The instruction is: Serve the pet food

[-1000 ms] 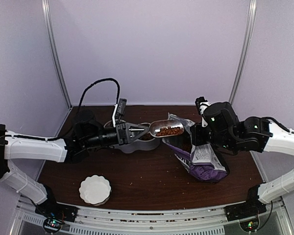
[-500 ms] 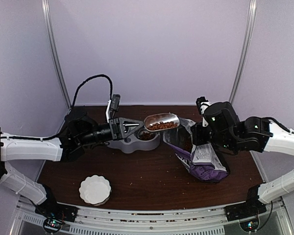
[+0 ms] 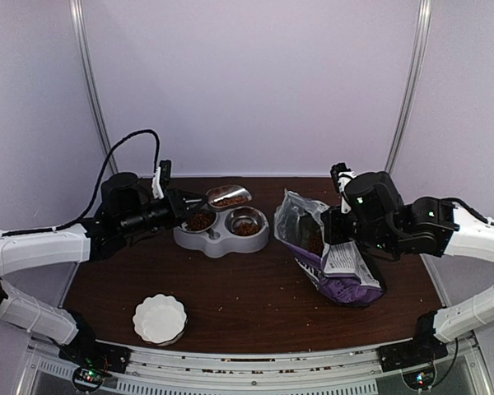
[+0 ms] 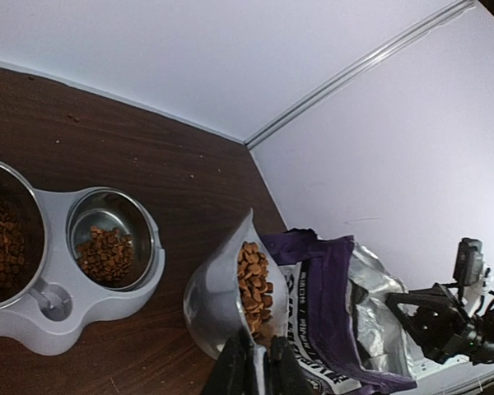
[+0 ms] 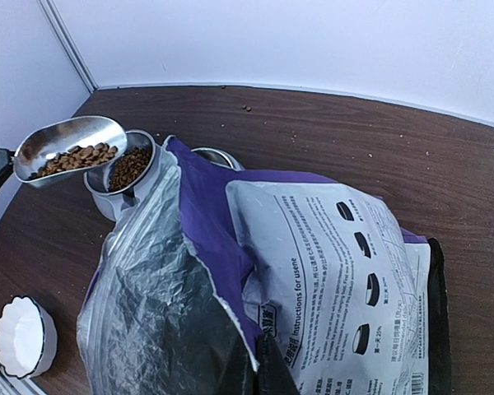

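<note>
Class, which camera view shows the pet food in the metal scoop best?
The left wrist view: the pet food lies close up in the scoop, single pellets distinct. The right wrist view shows it smaller, near the left edge; the top external view shows only a small brown patch.

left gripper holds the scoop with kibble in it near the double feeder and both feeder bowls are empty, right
No: both bowls of the feeder hold kibble, as the left wrist view shows. The rest holds: the left gripper holds the scoop with kibble in it near the feeder.
</note>
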Available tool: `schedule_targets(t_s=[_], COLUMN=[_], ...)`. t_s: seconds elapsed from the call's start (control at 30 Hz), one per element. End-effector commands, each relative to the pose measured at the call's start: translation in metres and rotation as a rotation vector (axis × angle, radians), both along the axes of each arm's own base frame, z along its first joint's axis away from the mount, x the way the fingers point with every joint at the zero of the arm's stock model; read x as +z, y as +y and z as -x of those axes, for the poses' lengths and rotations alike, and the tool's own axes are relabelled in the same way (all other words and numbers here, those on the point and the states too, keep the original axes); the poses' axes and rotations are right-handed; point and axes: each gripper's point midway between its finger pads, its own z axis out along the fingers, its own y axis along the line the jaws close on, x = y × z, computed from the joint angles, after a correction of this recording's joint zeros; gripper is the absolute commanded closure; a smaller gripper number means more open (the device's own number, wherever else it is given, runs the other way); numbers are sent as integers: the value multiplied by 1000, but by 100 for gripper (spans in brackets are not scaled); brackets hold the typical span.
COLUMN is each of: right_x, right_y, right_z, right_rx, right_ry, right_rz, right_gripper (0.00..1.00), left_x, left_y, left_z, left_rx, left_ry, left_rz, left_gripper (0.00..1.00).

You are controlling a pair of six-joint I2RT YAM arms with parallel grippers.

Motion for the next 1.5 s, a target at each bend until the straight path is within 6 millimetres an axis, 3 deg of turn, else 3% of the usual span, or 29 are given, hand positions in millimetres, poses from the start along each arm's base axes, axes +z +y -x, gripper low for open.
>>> schedule_targets(t_s=[0.0,0.17,0.67,1.13,1.47], right_x=[5,4,0,-4,-7], right_y=[-5,-5,-5,-4,-5], right_z=[-2,-2,-3,-4,-4], right_rx=[-22,-19,-20,-19,-20], right_ry=[-13,-10,0,10,14], right_rz=[-27,-25,-18,-11,-6], right_gripper=[100,100,100,100,100], left_x=[-23,-52,-88,-84,-78], left_y=[7,8,7,0,2], left_z=[-22,-39,-77,-96,-97], left_rx=[75,112,178,153,120], left_ry=[12,49,82,39,-1], left_rz=[-68,-114,-254,-424,-540], left_gripper=[100,100,100,100,100])
